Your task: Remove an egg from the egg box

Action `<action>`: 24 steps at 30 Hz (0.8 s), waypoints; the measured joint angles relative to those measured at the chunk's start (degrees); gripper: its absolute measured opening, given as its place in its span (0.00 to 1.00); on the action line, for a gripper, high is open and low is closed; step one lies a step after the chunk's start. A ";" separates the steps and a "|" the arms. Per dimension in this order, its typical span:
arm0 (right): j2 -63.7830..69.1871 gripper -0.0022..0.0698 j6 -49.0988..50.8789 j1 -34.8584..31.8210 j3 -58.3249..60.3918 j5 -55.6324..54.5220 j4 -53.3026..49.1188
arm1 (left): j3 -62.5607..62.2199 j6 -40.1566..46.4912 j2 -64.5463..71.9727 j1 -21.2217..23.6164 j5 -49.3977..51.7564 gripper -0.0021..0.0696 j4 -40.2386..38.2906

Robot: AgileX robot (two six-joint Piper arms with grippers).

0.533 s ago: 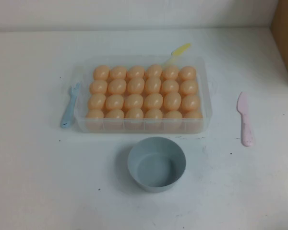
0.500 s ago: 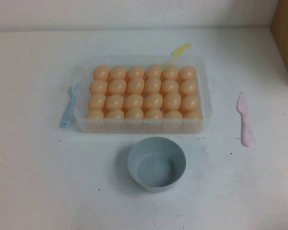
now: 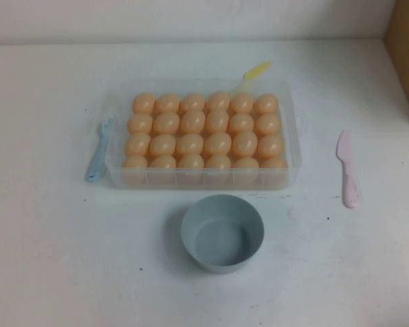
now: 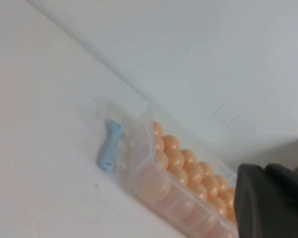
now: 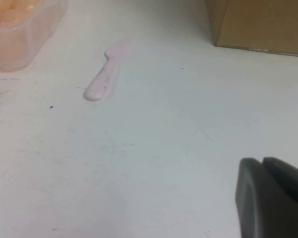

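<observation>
Nearest the robot, off the high view: left gripper point(image 4: 271, 199), seen only as a dark block at the edge of its own wrist view, hanging off the left end of the egg box point(image 3: 204, 179). Its jaws are shut, with nothing in them. Same for the right gripper point(image 5: 269, 199): a dark block low over bare bench point(image 3: 54, 259) on the right side, near the pink knife point(image 3: 347, 170), jaws shut on nothing.

One small change only: gone from the near left corner of the high view, a dark sliver that sat there half a second ago. Probably a part of the left arm, shifted out of frame. Otherwise nothing displaced on the bench.

Next out, a round grey-blue bowl point(image 3: 222, 233), holding nothing, just in front of the egg box and apart from it.

Then the box itself, every cell filled, four rows of six. Front-row egg point(image 3: 190, 162) seated like the rest, none lifted, none missing. Blue fork point(image 3: 99, 151) just beside the left wall; yellow spoon point(image 3: 255, 71) at the far right corner, touching or nearly so. Brown box point(image 3: 405, 58) at the far right edge.

Meaning for the task, as a judgement: barely begun, approach at most starting, no contact made with any egg.
</observation>
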 joint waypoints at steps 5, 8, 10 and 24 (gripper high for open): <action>0.00 0.00 0.00 0.00 0.00 0.00 0.00 | 0.00 1.63 0.00 0.00 -2.94 0.02 -2.67; 0.00 0.00 0.00 0.00 0.00 0.00 0.00 | 0.00 2.43 0.00 0.00 -3.12 0.02 -2.97; 0.00 0.00 0.00 0.00 0.00 0.00 0.00 | 0.00 5.31 0.00 0.00 -3.12 0.02 -2.48; 0.00 0.00 0.00 0.00 0.00 0.00 0.00 | 0.00 29.62 0.00 0.00 2.15 0.02 2.92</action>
